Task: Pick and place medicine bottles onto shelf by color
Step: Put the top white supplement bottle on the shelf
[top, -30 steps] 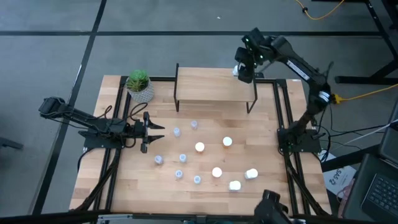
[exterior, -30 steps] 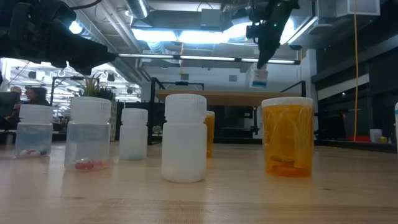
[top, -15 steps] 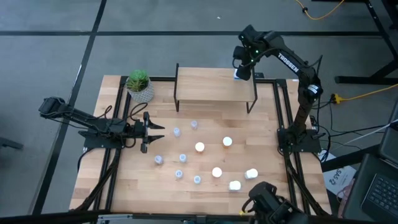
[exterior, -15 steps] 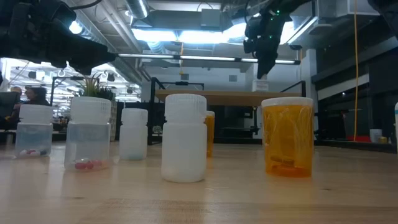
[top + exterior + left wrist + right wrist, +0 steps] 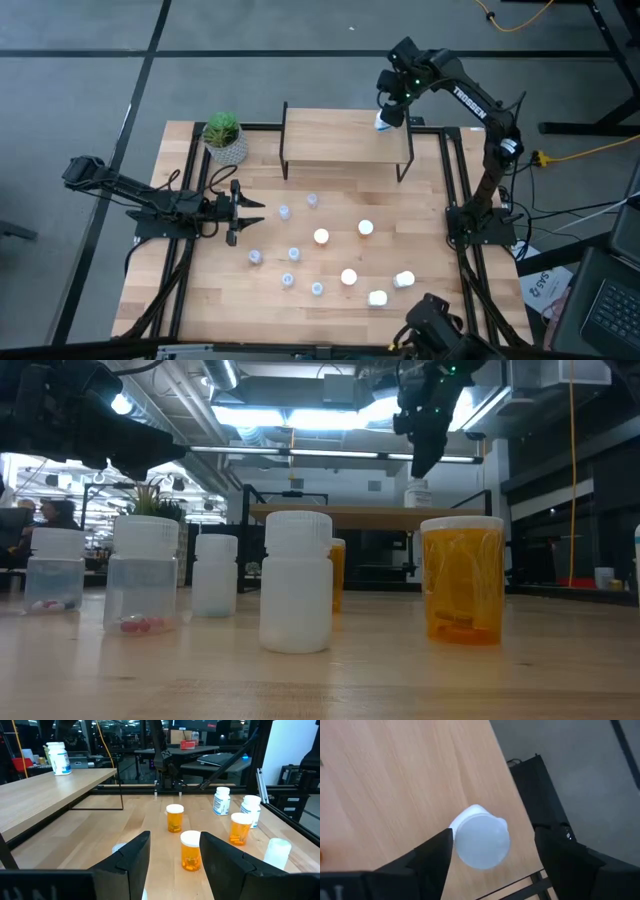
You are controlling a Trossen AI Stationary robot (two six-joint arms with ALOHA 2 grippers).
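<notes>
A white bottle with a blue label (image 5: 383,122) stands upright on its base at the far right corner of the light-wood shelf (image 5: 340,138). It also shows in the low view (image 5: 418,494) and in the left wrist view (image 5: 59,759). My right gripper (image 5: 392,103) is open just above it, with its fingers (image 5: 434,860) on either side of the bottle's cap (image 5: 481,843). My left gripper (image 5: 243,210) is open and empty, well above the table's left half. Several pale blue bottles (image 5: 284,212), orange bottles (image 5: 321,237) and white bottles (image 5: 404,280) stand on the table.
A green plant in a white pot (image 5: 224,137) stands at the far left, beside the shelf. The rest of the shelf top is bare. An orange bottle (image 5: 190,851) stands a little ahead of my left gripper's fingers. Black frame rails run along the table's sides (image 5: 452,190).
My right gripper has lowered the white bottle onto the shelf's far right corner and let go of it. The bottle stands there on its own.
</notes>
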